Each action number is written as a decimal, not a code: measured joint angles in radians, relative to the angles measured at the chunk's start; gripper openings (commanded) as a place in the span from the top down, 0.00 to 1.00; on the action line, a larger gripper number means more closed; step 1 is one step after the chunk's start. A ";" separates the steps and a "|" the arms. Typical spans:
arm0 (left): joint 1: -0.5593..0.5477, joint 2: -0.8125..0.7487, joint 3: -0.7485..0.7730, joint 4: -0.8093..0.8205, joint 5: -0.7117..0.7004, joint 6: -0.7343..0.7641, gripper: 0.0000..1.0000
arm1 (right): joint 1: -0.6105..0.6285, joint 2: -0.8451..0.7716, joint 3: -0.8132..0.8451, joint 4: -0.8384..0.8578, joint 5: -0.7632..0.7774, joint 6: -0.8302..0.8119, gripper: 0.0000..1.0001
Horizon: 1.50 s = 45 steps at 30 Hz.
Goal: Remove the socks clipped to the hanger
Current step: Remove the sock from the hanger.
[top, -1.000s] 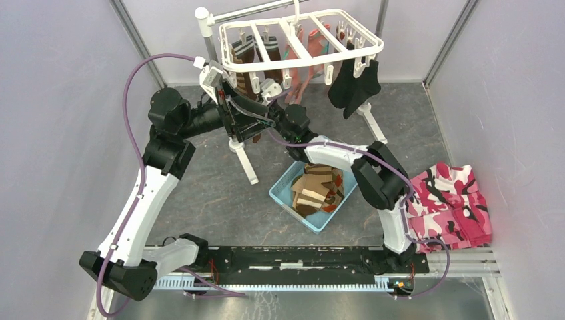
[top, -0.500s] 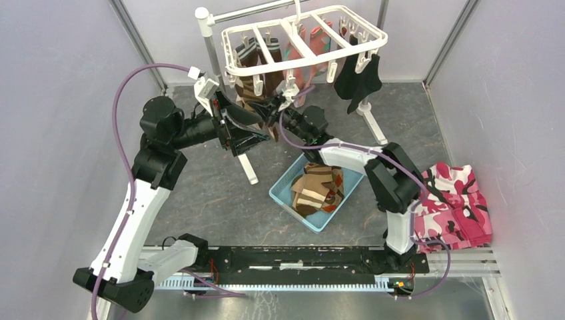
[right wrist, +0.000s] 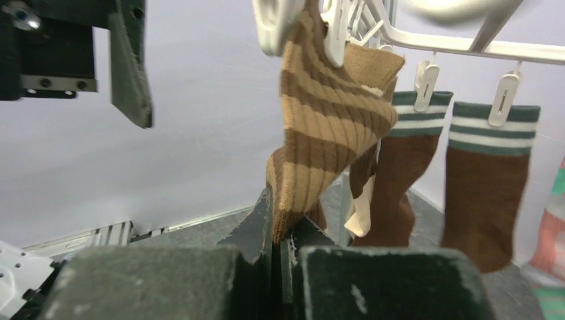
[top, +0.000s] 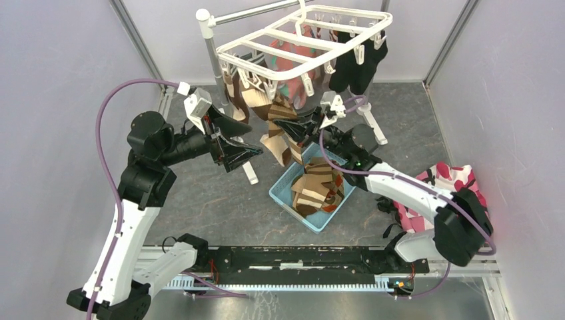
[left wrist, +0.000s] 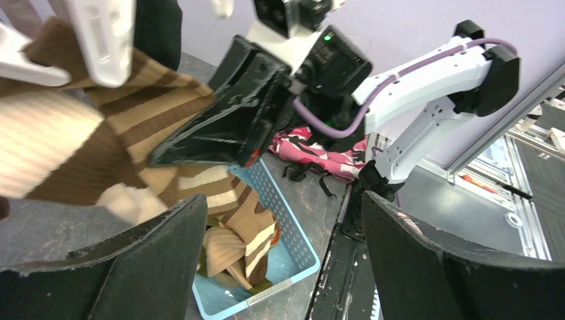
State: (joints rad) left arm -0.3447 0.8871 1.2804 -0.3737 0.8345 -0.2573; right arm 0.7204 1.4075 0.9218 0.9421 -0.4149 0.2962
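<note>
right gripper (right wrist: 285, 243): pinched shut on the low end of the striped sock (right wrist: 333, 113)
left gripper (left wrist: 283, 220): wide open, empty, near that sock
sock top: looks clipped to the hanger (right wrist: 466, 44), view's blurry
basket (top: 293, 213): underneath, a few socks inside

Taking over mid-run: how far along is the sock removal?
Done: several brown-and-tan striped socks lie in the light blue plastic basket. In hand: the right end effector is shut on a tan-and-brown striped sock still clipped to the white plastic hanger frame; the left end effector is open. Left: brown green-banded socks, a black sock.
</note>
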 measured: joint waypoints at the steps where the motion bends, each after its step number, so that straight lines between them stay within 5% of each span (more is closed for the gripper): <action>1: 0.000 0.000 -0.004 0.000 -0.004 0.002 0.09 | -0.002 -0.021 -0.007 -0.020 -0.002 0.002 0.99; 13: 0.000 0.019 -0.088 0.029 -0.052 0.005 0.16 | -0.027 -0.167 -0.069 -0.256 -0.110 0.045 0.78; 20: 0.000 0.030 -0.134 0.045 -0.142 0.071 0.16 | -0.027 -0.141 -0.068 -0.223 -0.222 0.168 0.71; 31: 0.000 0.053 -0.158 0.163 -0.133 0.074 0.07 | -0.027 -0.071 -0.066 -0.051 -0.313 0.382 0.96; 35: 0.000 0.090 -0.154 0.245 -0.122 0.014 0.00 | -0.027 -0.048 -0.066 0.029 -0.336 0.469 0.99; 45: 0.000 0.200 -0.152 0.448 -0.114 -0.250 0.04 | -0.027 -0.048 -0.066 0.107 -0.375 0.562 0.98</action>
State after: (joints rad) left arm -0.3447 1.0870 1.1286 0.0742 0.7204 -0.5072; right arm 0.6933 1.3590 0.8558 1.0492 -0.7902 0.8577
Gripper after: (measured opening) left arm 0.994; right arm 0.032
